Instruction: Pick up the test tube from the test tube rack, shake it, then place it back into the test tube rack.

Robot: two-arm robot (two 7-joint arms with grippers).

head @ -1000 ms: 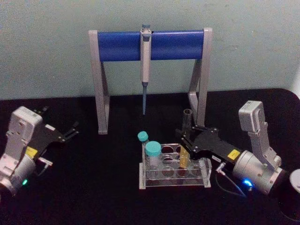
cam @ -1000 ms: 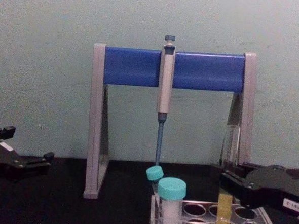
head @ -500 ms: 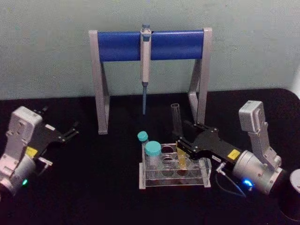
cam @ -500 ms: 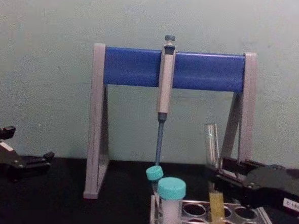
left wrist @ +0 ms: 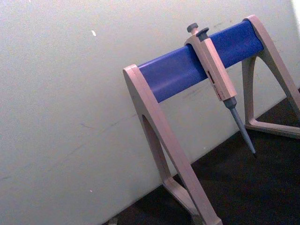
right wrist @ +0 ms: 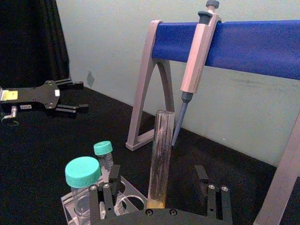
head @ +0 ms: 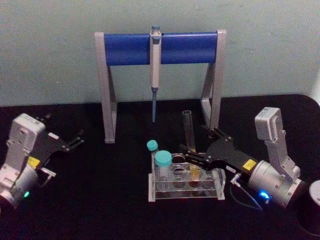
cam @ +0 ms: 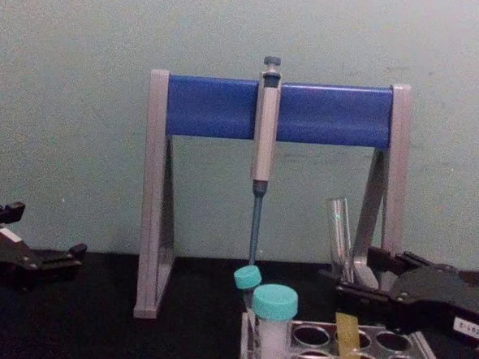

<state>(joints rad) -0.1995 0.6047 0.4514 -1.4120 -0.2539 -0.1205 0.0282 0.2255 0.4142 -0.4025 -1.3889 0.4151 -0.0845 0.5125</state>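
A grey-and-blue pipette stand (head: 159, 47) with a hanging pipette (head: 155, 70) rises on the black desk (head: 110, 200) beyond the right hand (head: 197, 150). That hand's fingers are spread on either side of the test tube (head: 189, 142), not pinching it. The tube stands tilted in the test tube rack (head: 185, 182) just below the hand, beside two teal-capped vials (head: 163, 162). The left hand (head: 75, 139) rests spread, well apart.
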